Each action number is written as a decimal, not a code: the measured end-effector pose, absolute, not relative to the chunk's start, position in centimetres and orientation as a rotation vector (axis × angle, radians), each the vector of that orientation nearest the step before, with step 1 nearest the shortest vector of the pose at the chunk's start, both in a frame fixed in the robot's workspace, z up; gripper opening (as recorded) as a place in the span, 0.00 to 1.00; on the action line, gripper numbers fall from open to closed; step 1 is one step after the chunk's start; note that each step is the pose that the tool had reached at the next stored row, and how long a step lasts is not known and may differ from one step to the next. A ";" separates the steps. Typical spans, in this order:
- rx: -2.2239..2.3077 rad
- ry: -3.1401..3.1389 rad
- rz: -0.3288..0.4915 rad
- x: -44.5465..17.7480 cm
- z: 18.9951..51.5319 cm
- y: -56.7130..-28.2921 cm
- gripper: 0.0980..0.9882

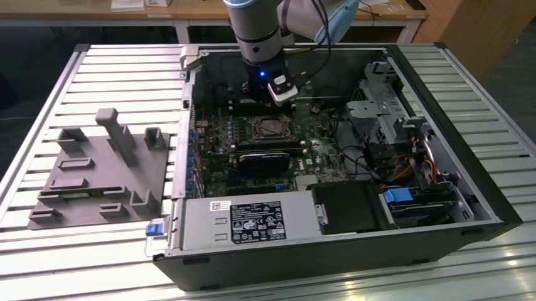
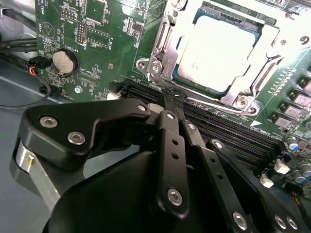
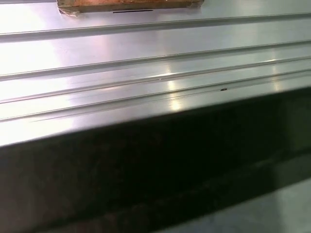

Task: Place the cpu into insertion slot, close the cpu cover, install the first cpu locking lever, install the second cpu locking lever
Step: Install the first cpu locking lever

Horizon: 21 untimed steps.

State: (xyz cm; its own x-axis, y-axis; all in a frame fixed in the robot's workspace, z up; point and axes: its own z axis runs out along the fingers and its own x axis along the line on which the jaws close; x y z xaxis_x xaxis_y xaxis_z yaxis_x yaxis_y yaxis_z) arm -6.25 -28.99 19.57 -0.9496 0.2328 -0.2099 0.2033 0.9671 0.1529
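Motherboard (image 2: 97, 46): one cpu (image 2: 216, 53) (covered), one closed claw (image 2: 171, 98).

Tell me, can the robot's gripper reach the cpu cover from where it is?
Probably yes. The gripper hangs right beside the cpu cover, with nothing lying between them. The cover lies flat around the cpu, open to reach from above.

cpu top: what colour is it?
The cpu has a silvery-grey metal top, washed pale by glare. It shows best in the second wrist view.
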 end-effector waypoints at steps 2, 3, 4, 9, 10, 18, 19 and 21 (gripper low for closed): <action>0.324 2.888 0.190 -6.3 19.5 -29.0 0.00; 0.324 2.887 0.190 -6.3 19.5 -29.1 0.00; 0.324 2.887 0.190 -6.3 19.5 -29.1 0.00; 0.324 2.885 0.190 -6.3 19.4 -29.2 0.00; 0.324 2.885 0.190 -6.3 19.4 -29.3 0.00; 0.324 2.885 0.193 -6.3 19.3 -29.7 0.00; 0.324 2.884 0.193 -6.3 19.3 -29.8 0.00; 0.324 2.884 0.194 -6.3 19.2 -29.8 0.00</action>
State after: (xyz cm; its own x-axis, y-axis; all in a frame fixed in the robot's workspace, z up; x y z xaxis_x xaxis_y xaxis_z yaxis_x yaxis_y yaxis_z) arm -6.27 -29.81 19.22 -0.9486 0.2334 -0.2139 0.2027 0.9667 0.1561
